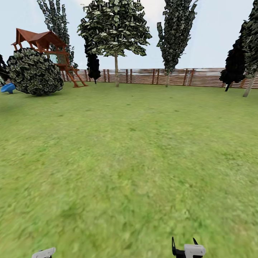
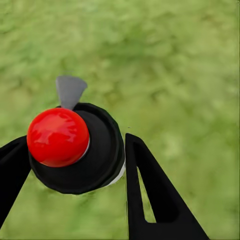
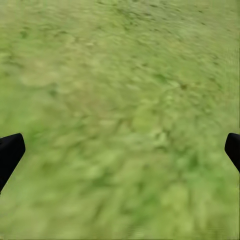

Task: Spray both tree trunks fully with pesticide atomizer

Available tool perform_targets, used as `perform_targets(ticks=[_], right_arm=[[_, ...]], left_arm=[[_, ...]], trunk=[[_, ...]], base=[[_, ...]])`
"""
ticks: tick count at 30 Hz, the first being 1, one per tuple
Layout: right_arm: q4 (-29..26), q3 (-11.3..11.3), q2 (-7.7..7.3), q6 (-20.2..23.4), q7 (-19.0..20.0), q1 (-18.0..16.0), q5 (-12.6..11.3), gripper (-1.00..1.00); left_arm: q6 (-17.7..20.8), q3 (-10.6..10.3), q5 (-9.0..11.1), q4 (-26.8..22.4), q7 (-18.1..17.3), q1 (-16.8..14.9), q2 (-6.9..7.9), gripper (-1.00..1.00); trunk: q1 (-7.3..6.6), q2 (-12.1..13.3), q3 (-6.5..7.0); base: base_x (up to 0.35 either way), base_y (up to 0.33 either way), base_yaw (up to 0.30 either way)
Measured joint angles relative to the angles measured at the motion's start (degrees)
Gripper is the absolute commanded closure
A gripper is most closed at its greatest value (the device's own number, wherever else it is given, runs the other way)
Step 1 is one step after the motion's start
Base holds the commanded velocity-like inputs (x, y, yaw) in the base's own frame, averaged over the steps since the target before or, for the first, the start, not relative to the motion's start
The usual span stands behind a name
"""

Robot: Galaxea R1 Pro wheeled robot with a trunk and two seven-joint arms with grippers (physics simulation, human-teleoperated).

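Head view: the lawn [image 1: 129,161] runs to a slatted wooden fence [image 1: 161,76] at its far edge. A tree [image 1: 114,28] with a bare pale trunk [image 1: 116,70] stands before the fence, a narrower tree [image 1: 173,32] beside it; a wooden play tower [image 1: 46,46] and a round bush [image 1: 34,71] occupy the far left corner. Both trunks are well apart from the robot.

Left wrist view: the left gripper [image 2: 75,165] pinches the pesticide atomizer [image 2: 80,147], fingers [image 2: 150,185] against its black cap; red knob and grey nozzle face the camera.

Right wrist view: the right gripper [image 3: 120,150] hangs spread over grass, holding nothing.

Judged step: pickup complete, transit to the trees. Next: drive toward a trunk, then aim the nozzle at the bark
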Motion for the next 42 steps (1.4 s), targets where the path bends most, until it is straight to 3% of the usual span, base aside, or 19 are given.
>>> perform_targets(ticks=[42], right_arm=[[0.0, 0.0, 0.02, 0.0, 0.0, 0.1, 0.0, -1.0]], left_arm=[[0.0, 0.0, 0.0, 0.0, 0.0, 0.0, 0.09, 1.0]], trunk=[[0.0, 0.0, 0.0]], base=[[0.339, 0.0, 0.0]])
